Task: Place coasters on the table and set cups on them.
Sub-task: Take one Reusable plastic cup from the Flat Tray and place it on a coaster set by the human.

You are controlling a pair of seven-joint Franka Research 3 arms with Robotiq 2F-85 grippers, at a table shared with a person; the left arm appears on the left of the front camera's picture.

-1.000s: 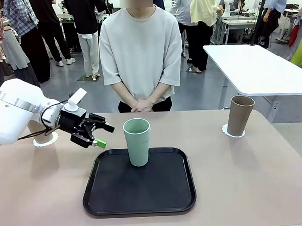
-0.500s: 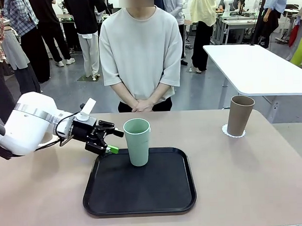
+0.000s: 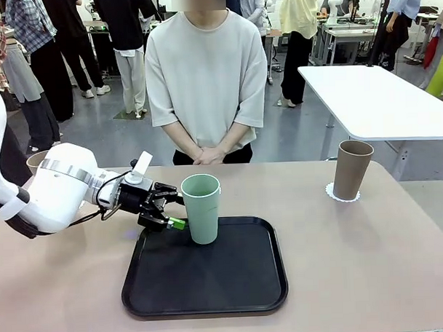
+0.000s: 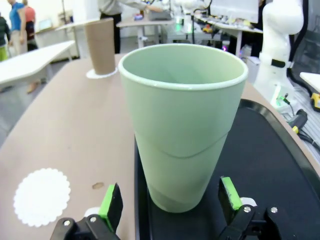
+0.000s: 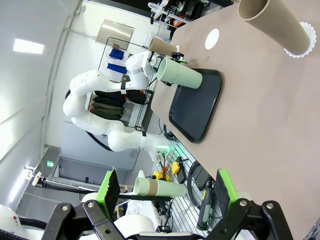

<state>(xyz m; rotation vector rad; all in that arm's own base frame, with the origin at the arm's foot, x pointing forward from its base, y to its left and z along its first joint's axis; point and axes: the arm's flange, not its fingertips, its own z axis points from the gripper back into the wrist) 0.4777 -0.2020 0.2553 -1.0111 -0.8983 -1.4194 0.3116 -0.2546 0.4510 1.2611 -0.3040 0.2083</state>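
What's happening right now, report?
Left gripper jaws open, at green cup on tray. Right gripper open, empty. Bare coaster waiting. Nothing blocking.

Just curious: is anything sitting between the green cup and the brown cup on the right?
Only the black tray's edge, then bare beige tabletop, front view.

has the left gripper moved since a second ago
Yes. The left gripper has travelled toward picture right in the front view, closing on the mint cup standing on the black tray; its open jaws now flank the cup.
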